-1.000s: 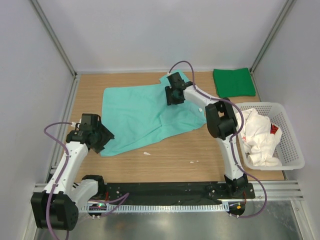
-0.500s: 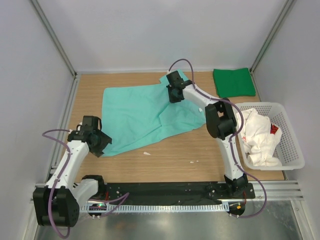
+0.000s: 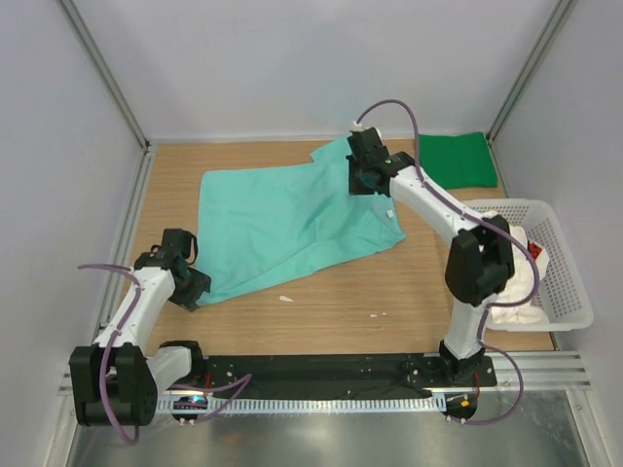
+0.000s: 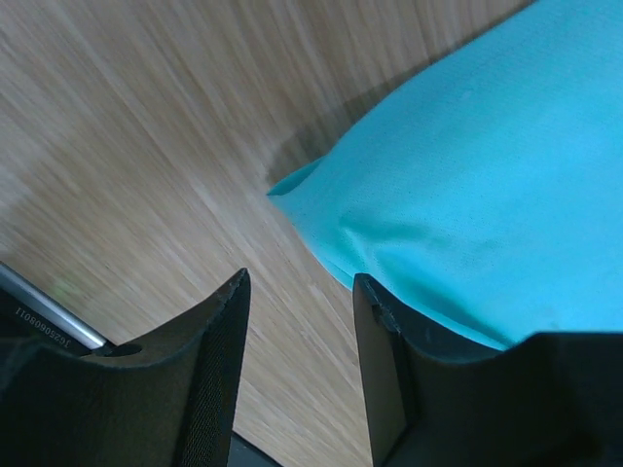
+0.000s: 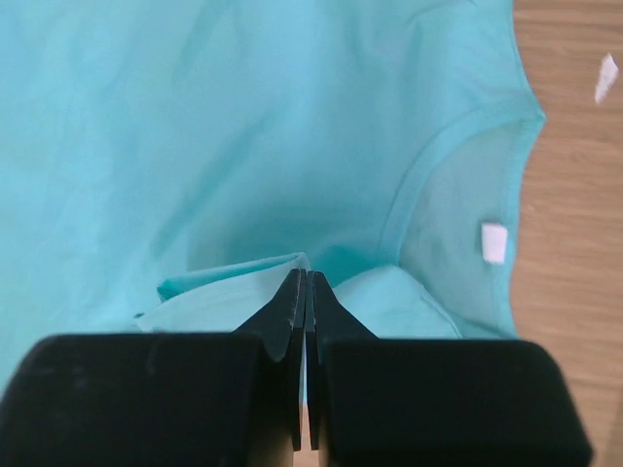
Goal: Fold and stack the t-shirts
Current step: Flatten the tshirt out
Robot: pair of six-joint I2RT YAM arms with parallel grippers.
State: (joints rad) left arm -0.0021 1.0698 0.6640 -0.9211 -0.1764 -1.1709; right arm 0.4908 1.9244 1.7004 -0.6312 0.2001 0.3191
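The mint-teal t-shirt [image 3: 282,219] lies spread and rumpled on the wooden table. My right gripper [image 3: 365,178] is shut on a fold of it near its far right edge; in the right wrist view [image 5: 307,277] the cloth is pinched between the jaws beside the collar [image 5: 448,161]. My left gripper [image 3: 193,289] is open and empty at the shirt's near left corner [image 4: 292,190], with bare wood between the jaws. The dark green t-shirt [image 3: 456,159] lies folded at the far right. The white t-shirt [image 3: 506,263] is bunched in the basket.
A white lattice basket [image 3: 565,292] stands at the right edge of the table. Small white scraps [image 3: 285,298] lie on the wood near the front. Grey walls close in the table on three sides.
My right gripper has moved right and back, pulling the shirt's far right part with it. My left gripper has moved toward the near left, off the shirt's corner.
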